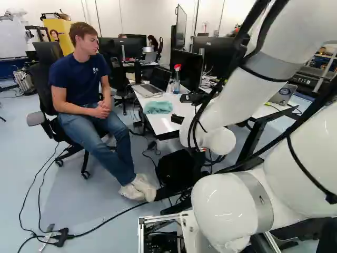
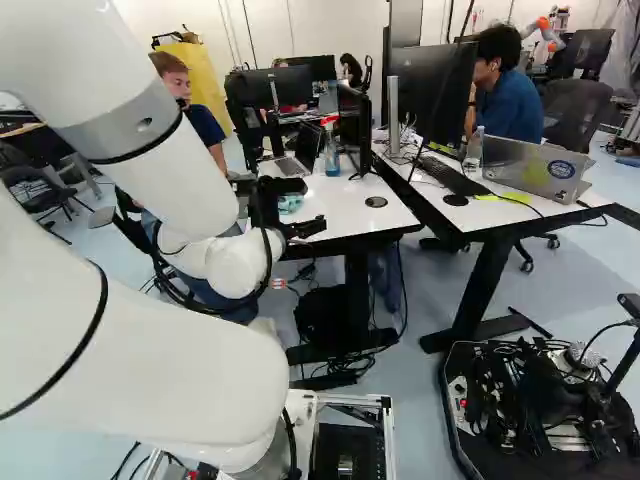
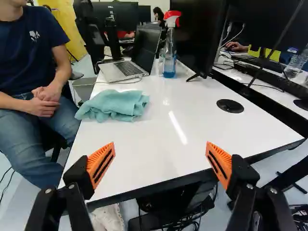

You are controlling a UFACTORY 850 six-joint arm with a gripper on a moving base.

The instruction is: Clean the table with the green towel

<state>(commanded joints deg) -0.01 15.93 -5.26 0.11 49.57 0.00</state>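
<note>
Green and crumpled, the towel (image 3: pixel 113 105) lay in a soft heap on the white table (image 3: pixel 192 139), close to the edge where a person (image 1: pixel 87 95) sat with folded hands. A laptop (image 3: pixel 127 65) and a spray bottle (image 3: pixel 168 45) with blue liquid stood just behind it. The gripper (image 3: pixel 161 161) hung in the air at the near edge of the table, well apart from the towel. Its orange fingers (image 3: pixel 98 163) were spread wide, with nothing held between them. This could fit a time when the towel was waiting to be picked up, or a time when the wiping was over and the towel had been put down. If the towel was to be picked up, I think the claw should come down over the thick middle of the heap, pinch a good fold, and keep away from the person's hands and the laptop. Wiping should be flat and slow so the bottle does not tip. The bottle's label was too small to read, and little other writing could be made out.
</note>
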